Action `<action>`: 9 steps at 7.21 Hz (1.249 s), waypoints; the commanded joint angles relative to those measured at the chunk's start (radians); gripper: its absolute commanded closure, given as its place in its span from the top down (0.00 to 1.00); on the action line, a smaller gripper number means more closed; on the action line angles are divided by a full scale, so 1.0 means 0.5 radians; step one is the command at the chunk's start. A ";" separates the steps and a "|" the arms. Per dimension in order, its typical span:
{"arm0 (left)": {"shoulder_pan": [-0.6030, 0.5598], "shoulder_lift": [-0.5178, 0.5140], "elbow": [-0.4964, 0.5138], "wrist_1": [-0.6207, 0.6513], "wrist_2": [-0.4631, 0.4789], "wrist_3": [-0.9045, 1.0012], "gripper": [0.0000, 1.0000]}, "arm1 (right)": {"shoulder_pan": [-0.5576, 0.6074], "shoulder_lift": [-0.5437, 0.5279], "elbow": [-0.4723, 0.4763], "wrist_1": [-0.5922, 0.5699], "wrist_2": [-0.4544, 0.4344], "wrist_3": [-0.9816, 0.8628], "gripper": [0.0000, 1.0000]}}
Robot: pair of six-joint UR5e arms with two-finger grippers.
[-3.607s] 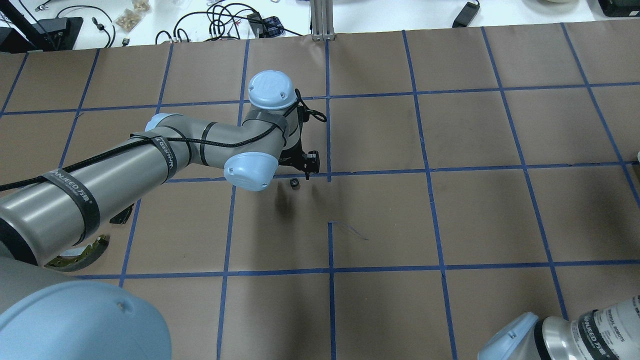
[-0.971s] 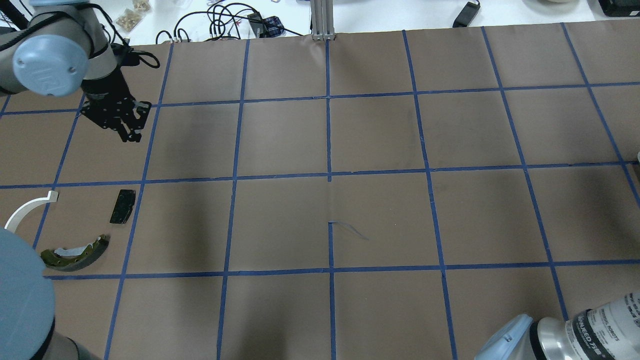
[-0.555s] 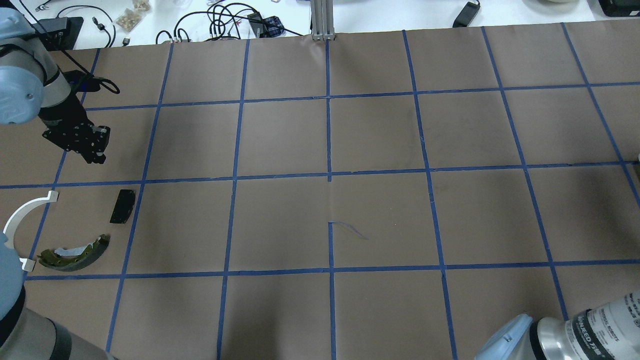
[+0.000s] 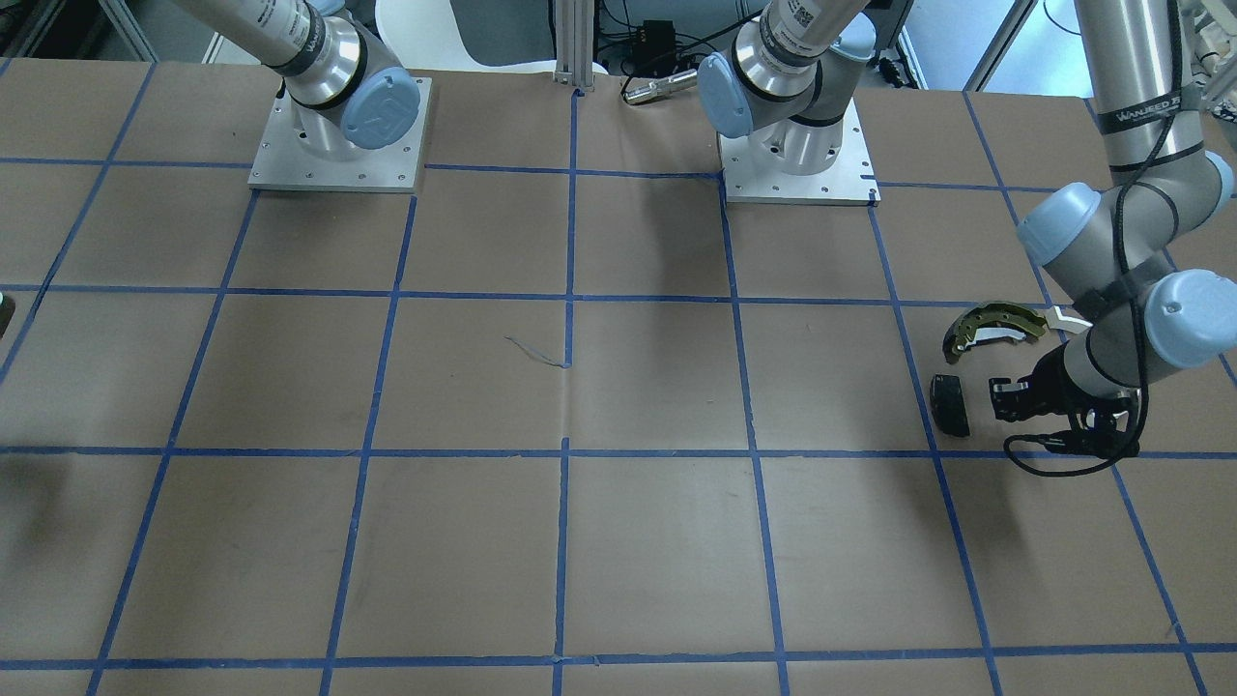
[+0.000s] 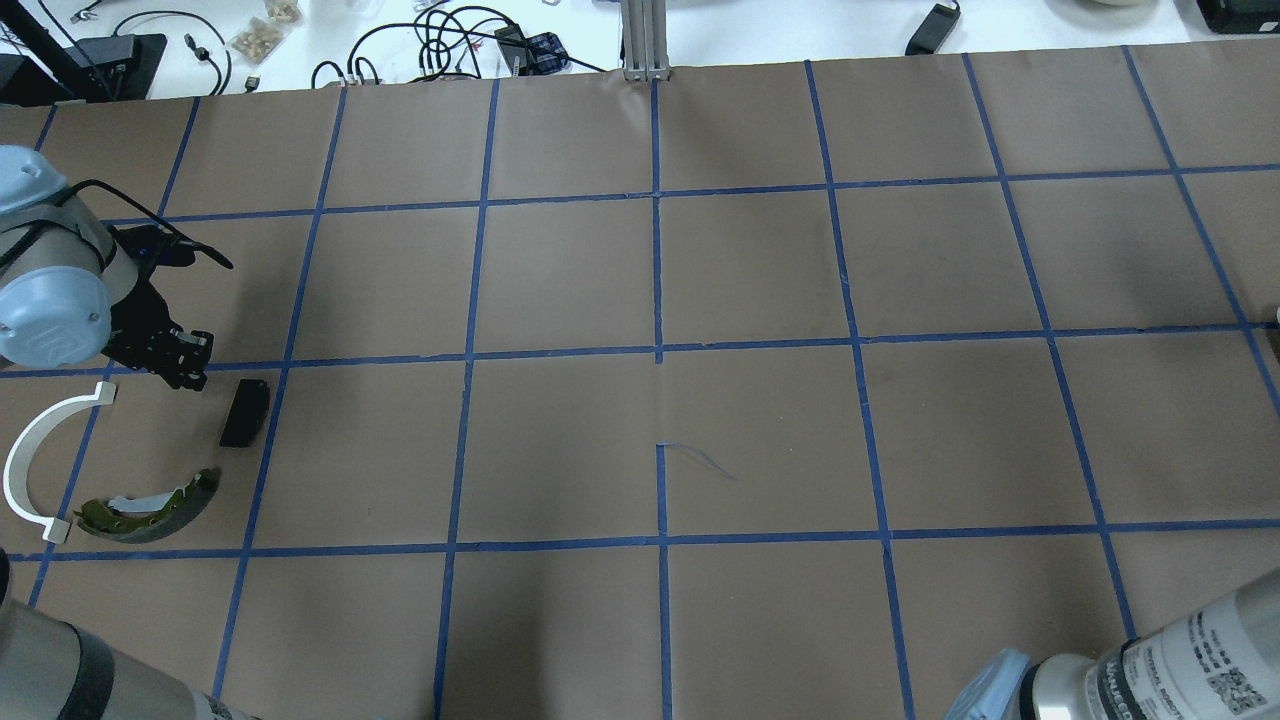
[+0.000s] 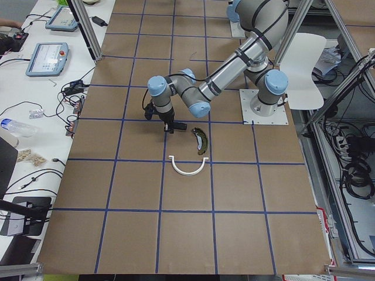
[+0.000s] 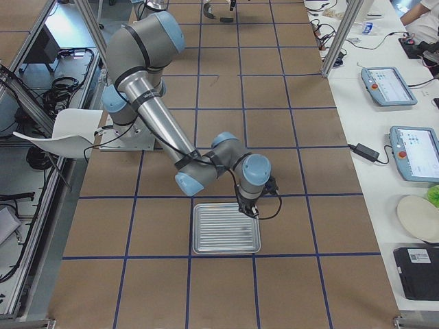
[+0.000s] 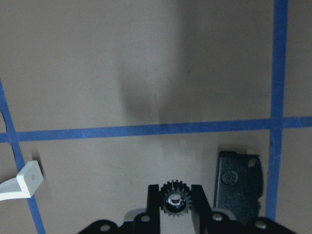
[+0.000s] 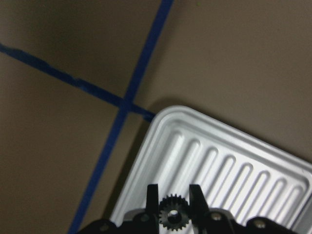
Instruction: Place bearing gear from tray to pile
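My left gripper (image 5: 186, 374) is shut on a small black bearing gear (image 8: 176, 201), held between its fingers (image 8: 154, 195) just above the paper. It hangs beside the pile: a black rectangular pad (image 5: 244, 412), a thin white arc (image 5: 38, 462) and an olive-and-black brake shoe (image 5: 150, 503). In the left wrist view the pad (image 8: 238, 183) lies to the right of the gear and the arc's end (image 8: 22, 181) to the left. My right gripper (image 9: 174, 195) is shut on another bearing gear (image 9: 171, 212) over the ribbed metal tray (image 9: 234, 161).
The table is brown paper with a blue tape grid (image 5: 658, 350). The tray (image 7: 226, 228) lies at the table's right end, outside the overhead view. Cables and small parts lie on the white bench (image 5: 430, 40) beyond the far edge.
The left gripper, earlier beside a gear at the table's middle, has swung to the far left and come toward the pile, stopping beside the black pad. The right arm shifted slightly.
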 commanded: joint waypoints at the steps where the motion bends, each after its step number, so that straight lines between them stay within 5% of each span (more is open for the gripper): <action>1: 0.055 0.012 -0.086 0.023 0.012 0.038 0.00 | 0.422 -0.171 0.009 0.287 0.013 0.534 0.28; 5: 0.086 0.012 -0.117 0.023 0.005 0.066 0.00 | 1.165 -0.300 0.015 0.585 0.059 1.727 0.29; 6: 0.086 0.012 -0.114 0.023 0.008 0.066 0.45 | 1.388 -0.313 0.018 0.571 0.123 2.074 0.29; 7: 0.086 0.009 -0.117 0.023 0.005 0.066 0.77 | 1.634 -0.307 0.018 0.544 0.133 2.433 0.29; 8: 0.086 0.012 -0.105 0.026 0.005 0.066 1.00 | 1.846 -0.273 0.009 0.455 0.136 2.810 0.30; 9: 0.080 0.022 -0.087 0.023 0.008 0.063 1.00 | 2.021 -0.224 0.015 0.330 0.221 3.081 0.30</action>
